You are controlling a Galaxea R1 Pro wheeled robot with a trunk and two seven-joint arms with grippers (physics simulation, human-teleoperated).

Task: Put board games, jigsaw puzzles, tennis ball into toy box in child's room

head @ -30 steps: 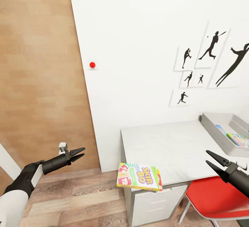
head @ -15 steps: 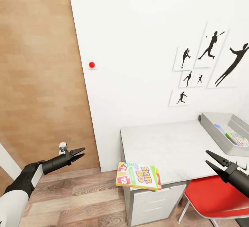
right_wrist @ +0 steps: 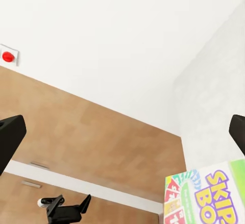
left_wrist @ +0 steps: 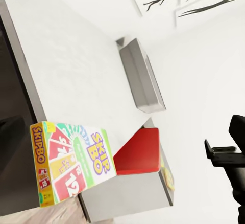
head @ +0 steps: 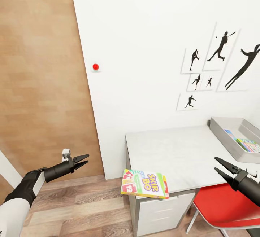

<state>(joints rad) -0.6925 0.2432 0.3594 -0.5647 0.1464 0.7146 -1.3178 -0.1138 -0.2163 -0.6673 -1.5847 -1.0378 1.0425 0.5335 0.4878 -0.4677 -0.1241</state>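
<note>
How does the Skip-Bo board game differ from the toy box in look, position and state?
The board game is brightly printed in yellow, green and red; the toy box is plain light grey. The board game overhangs the table's front corner; the toy box sits fully on it near the wall. The board game is a closed flat box; the toy box is open-topped, with colourful items inside.

The toy box (head: 231, 139) is cut off by the head view's right edge, and its colourful contents (head: 245, 144) are too small to be identified. The red chair (head: 225, 204) is partly hidden under the desk (head: 173, 154) and behind the right arm.
</note>
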